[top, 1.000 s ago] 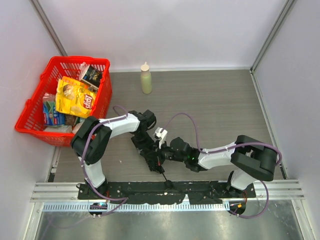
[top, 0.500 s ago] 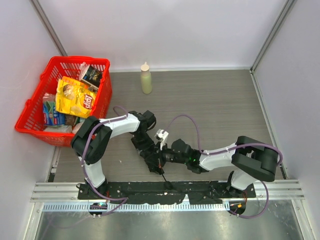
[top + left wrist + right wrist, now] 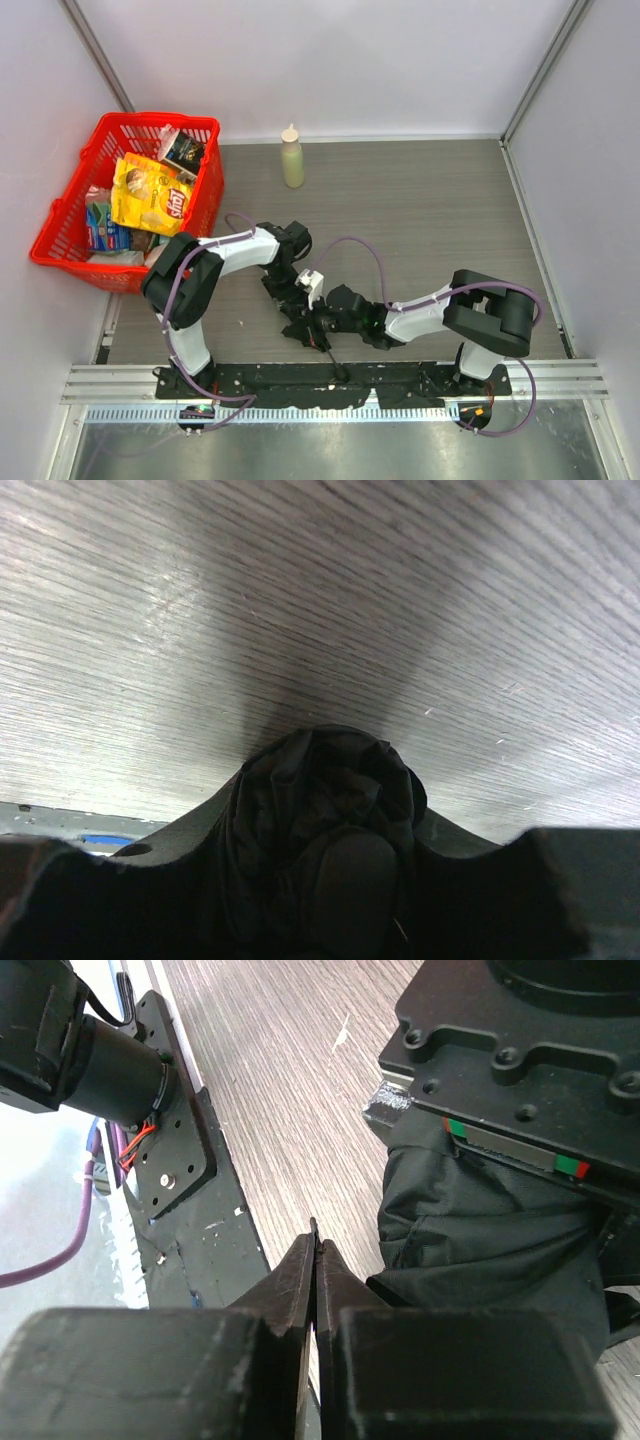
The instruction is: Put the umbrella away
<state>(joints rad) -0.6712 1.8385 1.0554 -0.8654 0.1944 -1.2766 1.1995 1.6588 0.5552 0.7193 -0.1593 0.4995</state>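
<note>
The umbrella lies on the wooden table just in front of the arm bases, its black fabric bunched up. Its thin shaft runs toward the near rail. My left gripper is shut on the fabric bundle, which fills the space between its jaws. My right gripper sits right beside it. In the right wrist view my right gripper is pressed shut on a thin black strip of the shaft that sticks out past its tips. The fabric lies just to the right, under the left gripper's body.
A red basket full of snack bags stands at the far left. A pale squeeze bottle stands at the back. The black mounting rail runs along the near edge, its plate close to my right fingers.
My right gripper has slid a little nearer along the shaft, ending up against the left gripper. The left arm has stayed still.
</note>
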